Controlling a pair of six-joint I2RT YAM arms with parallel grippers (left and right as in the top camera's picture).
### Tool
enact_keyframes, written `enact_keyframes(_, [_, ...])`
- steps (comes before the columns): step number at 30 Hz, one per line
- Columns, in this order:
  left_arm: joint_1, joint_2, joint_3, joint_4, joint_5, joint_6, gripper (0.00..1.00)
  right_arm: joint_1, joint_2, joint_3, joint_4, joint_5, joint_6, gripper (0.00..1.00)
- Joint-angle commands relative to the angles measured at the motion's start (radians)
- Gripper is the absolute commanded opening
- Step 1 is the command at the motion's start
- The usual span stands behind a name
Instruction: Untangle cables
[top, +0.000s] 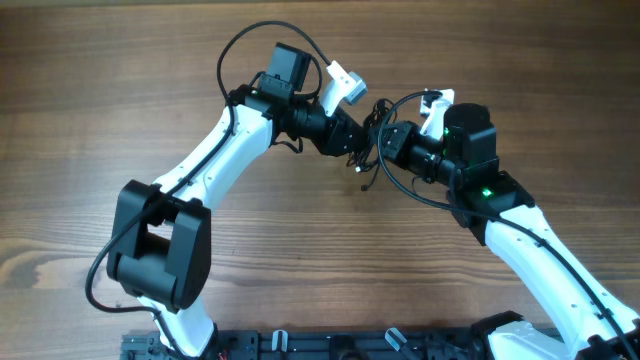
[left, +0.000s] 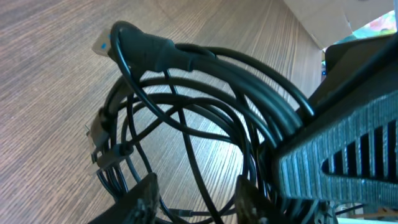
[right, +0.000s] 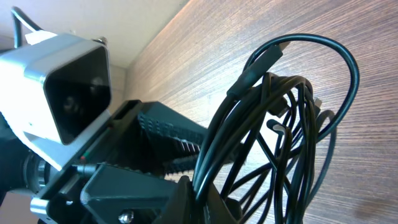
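The cables are one small dark tangle of thin black cords with plug ends, held well above the wooden table between my two grippers. In the left wrist view the cables' loops spread out, with a thick plug at the top. My left gripper is open, and a few strands run between its fingers; overhead it is at the bundle's left side. My right gripper is shut on several strands of the cables; overhead it is at the bundle's right side.
The wooden table surrounds both arms. A black rail runs along the front edge. The right gripper's ribbed finger fills the right of the left wrist view. The left arm's white camera is close to the right wrist.
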Motion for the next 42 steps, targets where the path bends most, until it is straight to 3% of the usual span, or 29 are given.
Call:
enact_keyframes(1, [-0.005,0.008,-0.003,-0.014,0.025,0.002,0.32,0.002,-0.014,0.007,0.019,0.017,-0.019,0.05])
enact_keyframes(3, [-0.005,0.008,-0.003,-0.014,0.022,0.002,0.18,0.002,-0.014,0.007,0.019,0.02,-0.019,0.05])
enact_keyframes(7, [-0.005,0.008,-0.003,-0.013,0.022,0.002,0.04,0.002,-0.014,0.007,0.017,0.038,-0.02,0.05])
enact_keyframes(21, [0.167,0.007,-0.003,-0.045,0.026,-0.029,0.06,0.001,-0.014,0.007,-0.233,0.317,-0.049,0.05])
enact_keyframes(24, [0.172,0.007,-0.003,-0.061,0.103,-0.028,0.14,0.001,-0.014,0.007,-0.23,0.311,-0.058,0.05])
enact_keyframes(26, [0.16,0.007,-0.003,-0.062,0.144,-0.024,0.44,0.001,-0.014,0.007,-0.202,0.278,-0.078,0.05])
enact_keyframes(29, [0.123,0.008,-0.003,-0.057,0.141,-0.017,0.62,0.001,-0.014,0.007,-0.119,0.178,-0.123,0.05])
enact_keyframes(33, [0.062,0.008,-0.003,-0.039,0.071,0.006,0.64,0.001,-0.015,0.007,-0.067,0.097,-0.117,0.05])
enact_keyframes(42, [0.027,0.021,-0.003,0.032,0.032,0.0,0.58,0.001,-0.018,0.007,-0.003,-0.033,-0.114,0.05])
